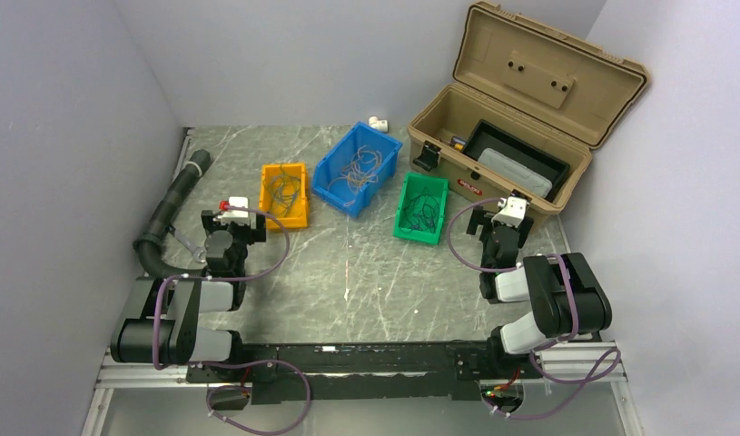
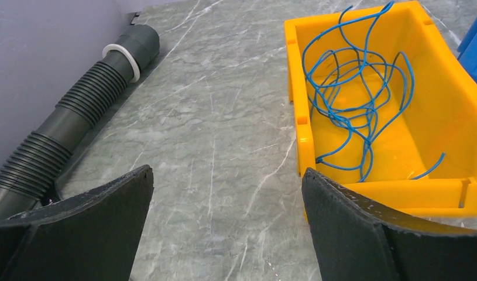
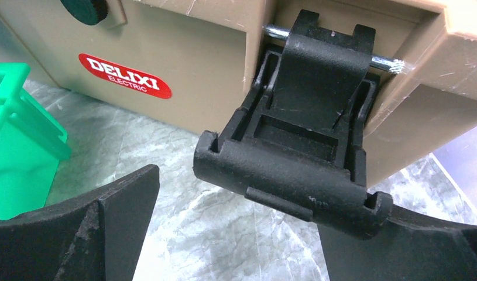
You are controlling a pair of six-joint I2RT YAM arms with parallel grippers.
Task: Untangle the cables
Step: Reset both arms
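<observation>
Hovering with the left gripper (image 2: 227, 175) spread wide and empty above the grey marbled tabletop (image 2: 212, 117), just short of the near wall of the yellow-orange plastic bin (image 2: 446, 117) holding thin blue cables (image 2: 359, 99) in a loose, looping snarl. From above, more thin wire tangles (image 1: 364, 168) in the blue plastic bin (image 1: 334, 193) and the green plastic bin (image 1: 416, 236) alongside (too fine there to judge any knots). Likewise wide apart and holding nothing at the right gripper (image 1: 502, 218), almost against the hinged black plastic latch (image 3: 300, 152) on the tan hard-shell toolbox (image 3: 183, 52). Likely to go wrong first on that side: swinging toward the green bin without backing off, catching a finger on the latch and jolting the box. On the left, risking a clipped wall by driving straight ahead, shoving or tipping the light bin. Once inside, pinching several loops at once and lifting, hoisting the whole snarl or the bin with it, tightening knots rather than freeing them. Also worth minding: the blue loop arching above the far rim, prone to hooking there. Little to fear from the fat dark corrugated hose (image 2: 66, 123), well apart along the wall.
</observation>
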